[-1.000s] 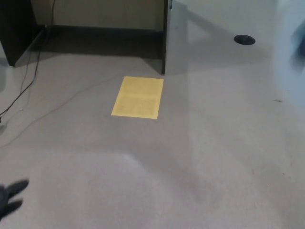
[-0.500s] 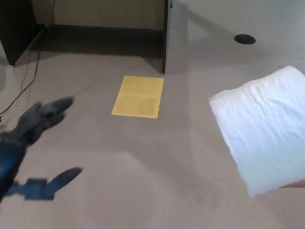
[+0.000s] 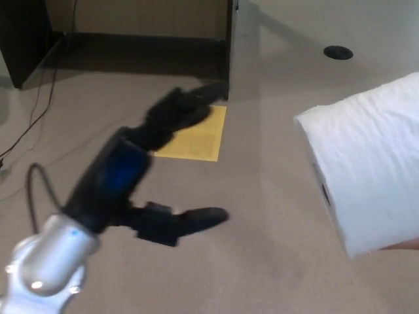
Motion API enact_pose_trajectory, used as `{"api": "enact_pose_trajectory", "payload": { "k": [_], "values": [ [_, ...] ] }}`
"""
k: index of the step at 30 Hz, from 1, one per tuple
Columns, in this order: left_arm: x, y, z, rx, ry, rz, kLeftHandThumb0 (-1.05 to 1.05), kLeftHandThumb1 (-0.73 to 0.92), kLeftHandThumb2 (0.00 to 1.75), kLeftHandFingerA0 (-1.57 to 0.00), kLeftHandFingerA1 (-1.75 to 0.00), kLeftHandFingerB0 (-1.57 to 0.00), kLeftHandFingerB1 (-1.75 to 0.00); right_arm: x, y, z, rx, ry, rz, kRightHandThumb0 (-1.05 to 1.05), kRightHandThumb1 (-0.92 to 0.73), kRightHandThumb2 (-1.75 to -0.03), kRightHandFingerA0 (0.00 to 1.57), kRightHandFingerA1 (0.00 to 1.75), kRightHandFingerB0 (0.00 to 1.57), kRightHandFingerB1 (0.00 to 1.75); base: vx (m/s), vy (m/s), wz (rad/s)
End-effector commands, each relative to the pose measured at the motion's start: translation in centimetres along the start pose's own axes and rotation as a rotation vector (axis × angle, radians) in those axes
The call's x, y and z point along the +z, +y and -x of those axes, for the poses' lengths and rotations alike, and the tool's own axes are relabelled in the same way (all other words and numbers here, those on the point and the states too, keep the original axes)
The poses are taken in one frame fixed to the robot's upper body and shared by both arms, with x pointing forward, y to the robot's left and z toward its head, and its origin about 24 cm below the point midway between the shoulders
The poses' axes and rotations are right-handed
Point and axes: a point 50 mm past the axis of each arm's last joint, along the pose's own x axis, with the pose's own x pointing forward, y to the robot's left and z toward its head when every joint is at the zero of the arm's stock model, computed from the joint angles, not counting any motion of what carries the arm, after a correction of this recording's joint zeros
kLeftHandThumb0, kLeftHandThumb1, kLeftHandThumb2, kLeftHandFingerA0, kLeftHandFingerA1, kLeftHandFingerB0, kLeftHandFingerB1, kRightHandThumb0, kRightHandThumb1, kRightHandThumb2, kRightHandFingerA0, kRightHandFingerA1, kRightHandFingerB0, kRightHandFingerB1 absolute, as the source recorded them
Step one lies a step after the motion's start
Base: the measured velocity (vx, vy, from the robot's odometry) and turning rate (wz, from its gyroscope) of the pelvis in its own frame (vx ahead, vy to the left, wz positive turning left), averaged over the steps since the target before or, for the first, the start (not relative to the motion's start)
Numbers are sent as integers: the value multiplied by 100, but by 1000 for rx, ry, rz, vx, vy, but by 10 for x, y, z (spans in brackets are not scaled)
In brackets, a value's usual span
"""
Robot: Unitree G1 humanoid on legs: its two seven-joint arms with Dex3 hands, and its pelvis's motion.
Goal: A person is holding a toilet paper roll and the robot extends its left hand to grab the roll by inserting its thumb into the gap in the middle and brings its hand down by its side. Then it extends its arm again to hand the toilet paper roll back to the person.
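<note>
one hand of mine is in the picture, my left hand [image 3: 141, 176], stretched out over the floor [image 3: 262, 261] with the two thick fingers [image 3: 190, 104] reaching ahead and the thumb [image 3: 196, 219] set wide apart below them, so it is spread and holds nothing. my right hand does not show at all.

the toilet paper roll [image 3: 366, 170] is at the right edge of the view, held up off the floor; only a sliver of the person's hand [image 3: 402, 245] shows under it at the bottom right. the roll is well apart from my fingers, with bare floor between us. its end face is turned toward me, and a small dark slot on that face looks like the gap in the middle, though it is seen too obliquely to be sure.

i judge this to be the first reach, with the grab not yet made. the next move calls for swinging toward the roll, lining my thumb up with that gap, sliding it in, then closing the fingers on the outside of the paper.

a yellow sheet [image 3: 196, 140] lies on the floor beyond my fingers, partly hidden by them. no brand, label or writing is readable on it, on the roll or on my arm.
</note>
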Motion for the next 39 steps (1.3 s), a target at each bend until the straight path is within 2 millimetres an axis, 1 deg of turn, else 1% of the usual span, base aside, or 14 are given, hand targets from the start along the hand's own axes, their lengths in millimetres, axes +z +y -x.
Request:
{"api": "enact_pose_trajectory", "payload": {
  "k": [1,4,5,9,10,11,19,21,22,24,25,36,37,39],
  "values": [
    [-7,-10,-16,-14,47,-18,-26,27,83,-2,-49,0,-48,-4,-4,1,-13,11,-9,-34,-65,-59,65,75,46,39,0,0,0],
    [-9,-15,-29,-15,66,-19,-52,39,63,-19,-40,-10,-32,-1,-5,0,-9,3,-9,-40,-52,-85,63,75,39,53,0,0,0],
    [-9,-15,-33,-14,65,-30,-51,39,62,-19,-40,-10,-32,0,-5,0,-10,-1,-7,-34,-65,-59,65,72,45,39,0,0,0],
    [-11,-19,-45,-19,55,-45,-26,28,84,-2,-48,0,-48,0,-2,0,-10,1,-10,-34,-66,-59,62,67,44,39,0,0,0],
    [-11,-20,-48,-18,53,-42,-27,27,83,-1,-48,0,-48,0,-2,0,-9,2,-11,-39,-53,-85,59,71,38,52,0,0,0],
    [-11,-22,-50,-17,54,-43,-27,27,83,-1,-48,0,-48,-1,-2,0,-8,5,-13,-34,-66,-59,63,68,44,38,0,0,0],
    [-7,-24,-67,12,27,-66,-52,38,62,-18,-39,-9,-32,-5,0,2,0,10,-1,-35,-66,-59,63,67,44,39,0,0,0],
    [-5,-25,-72,13,9,-62,-54,38,63,-19,-38,-10,-32,-4,0,1,-6,9,5,-40,-53,-86,62,76,39,53,0,0,0],
    [-3,-25,-74,10,1,-66,-59,39,66,-19,-40,-9,-33,-2,0,0,-10,8,1,-34,-65,-59,65,76,46,38,0,0,0],
    [0,-28,-75,5,-6,-72,-63,40,68,-20,-41,-9,-33,-1,0,0,-7,7,-8,-41,-53,-86,62,77,40,53,0,0,0],
    [3,-31,-75,-3,-9,-69,-62,40,68,-19,-41,-9,-33,-2,1,0,-7,8,-8,-35,-66,-59,67,82,45,39,0,0,0],
    [16,-40,-80,-70,-24,-83,-29,20,80,0,-48,0,-49,7,-9,-3,-16,-5,4,-35,-66,-59,60,60,45,38,0,0,0],
    [17,-39,-79,-79,-26,-78,-51,35,67,-14,-41,-7,-20,7,-9,-3,-15,-3,0,-35,-65,-59,62,64,44,38,0,0,0],
    [18,-37,-77,-89,-29,-72,-52,34,67,-11,-40,-6,-20,8,-9,-3,-14,-6,10,-35,-67,-59,63,64,44,37,0,0,0]
  ]
}}
